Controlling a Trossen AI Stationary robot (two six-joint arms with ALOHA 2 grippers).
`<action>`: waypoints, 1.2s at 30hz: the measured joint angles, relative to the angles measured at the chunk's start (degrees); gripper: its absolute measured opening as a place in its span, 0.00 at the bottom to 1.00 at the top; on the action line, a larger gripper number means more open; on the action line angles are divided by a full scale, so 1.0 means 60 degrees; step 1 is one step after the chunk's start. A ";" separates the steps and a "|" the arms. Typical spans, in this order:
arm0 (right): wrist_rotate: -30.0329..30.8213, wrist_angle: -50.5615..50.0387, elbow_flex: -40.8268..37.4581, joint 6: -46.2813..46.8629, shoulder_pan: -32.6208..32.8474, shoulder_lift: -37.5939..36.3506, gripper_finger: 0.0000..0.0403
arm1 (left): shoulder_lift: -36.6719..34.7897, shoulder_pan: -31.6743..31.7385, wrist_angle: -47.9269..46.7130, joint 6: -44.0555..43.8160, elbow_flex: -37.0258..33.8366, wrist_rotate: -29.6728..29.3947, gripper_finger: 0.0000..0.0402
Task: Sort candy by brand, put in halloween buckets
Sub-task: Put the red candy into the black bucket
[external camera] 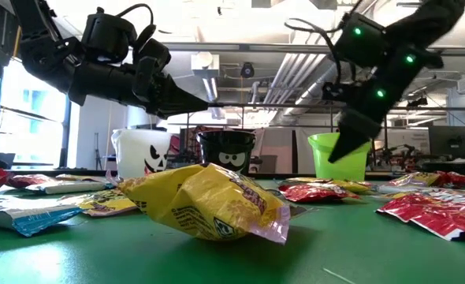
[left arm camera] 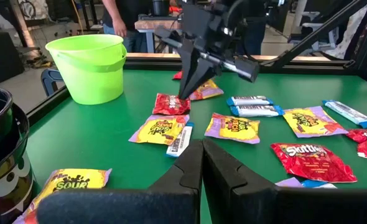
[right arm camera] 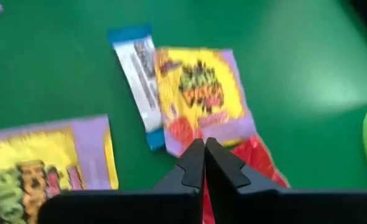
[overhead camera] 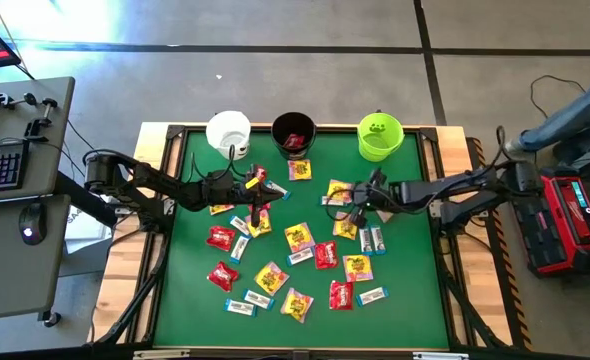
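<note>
Many candy packets lie flat and scattered on the green table (overhead camera: 415, 300): red ones (left arm camera: 311, 160), yellow-and-pink ones (left arm camera: 160, 129) and narrow white-and-blue bars (left arm camera: 250, 109). A white bucket (overhead camera: 228, 132), a black bucket (overhead camera: 293, 133) with red candy inside, and a lime green bucket (overhead camera: 380, 137) stand along the far edge. My left gripper (left arm camera: 202, 144) is shut and empty, raised level over the table's left-centre (external camera: 207, 103). My right gripper (right arm camera: 204, 143) is shut and empty. It points down just above a red packet (left arm camera: 171, 104) and a yellow-and-pink packet (right arm camera: 202, 93).
A desk with a keyboard (overhead camera: 0, 165) stands left of the table, and a red device (overhead camera: 575, 220) lies to its right. A person's blue-jeans leg (overhead camera: 565, 115) shows at the far right. Bare green surface lies along the near edge (overhead camera: 185, 310).
</note>
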 joint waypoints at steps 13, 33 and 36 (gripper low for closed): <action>-0.0664 -0.3563 0.0871 0.2813 -0.1524 -0.0008 0.33 | 0.0000 -0.0003 -0.0004 0.0000 0.0000 0.0000 0.00; -0.4746 -0.3261 0.0702 0.0916 -0.5644 -0.0045 0.48 | -0.0004 -0.0004 -0.0328 -0.0029 0.0000 0.0091 0.00; -0.5496 -0.2566 0.0156 0.0749 -0.6018 -0.0045 0.48 | -0.0004 -0.0004 -0.0397 -0.0029 0.0000 0.0095 0.00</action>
